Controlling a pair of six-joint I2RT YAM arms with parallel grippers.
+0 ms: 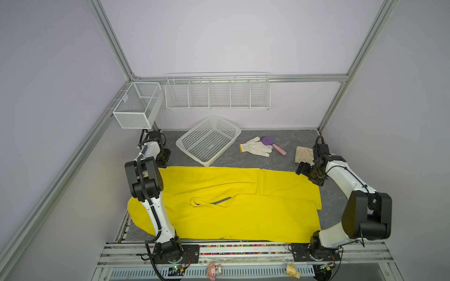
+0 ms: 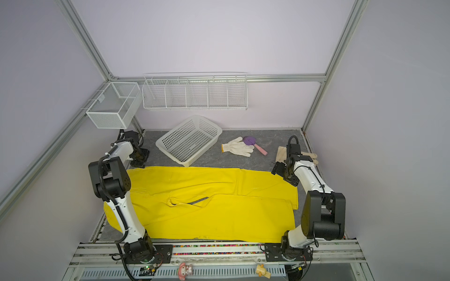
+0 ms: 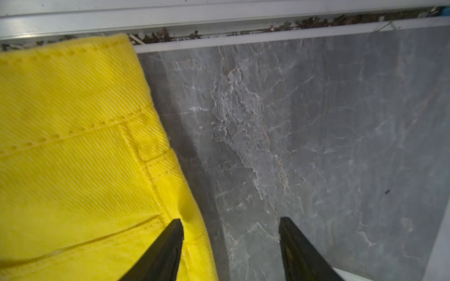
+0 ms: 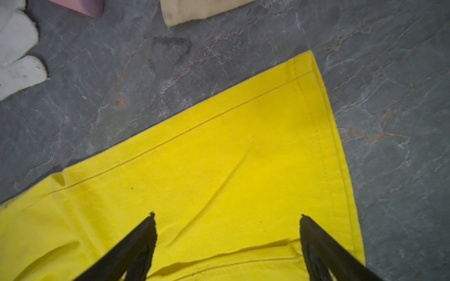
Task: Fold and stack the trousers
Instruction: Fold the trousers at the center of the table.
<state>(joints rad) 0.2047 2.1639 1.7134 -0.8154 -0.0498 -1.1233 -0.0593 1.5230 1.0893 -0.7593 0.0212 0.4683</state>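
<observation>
Yellow trousers point(image 1: 231, 194) being supported flat by the grey table point(image 1: 280, 161), left gripper point(image 3: 231, 219) being held apart astride the waistband edge, right gripper point(image 4: 227, 214) being held wide apart above a leg hem.

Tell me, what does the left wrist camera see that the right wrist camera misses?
Only left wrist: a metal rail, the waist corner of the trousers, and the open left pincer, one tip over cloth and the other over bare table.
Only right wrist: a leg hem, a white glove, a cream glove, a pink handle, and the open right pincer, both tips over cloth.
Both: yellow trousers lying on the grey table.
</observation>
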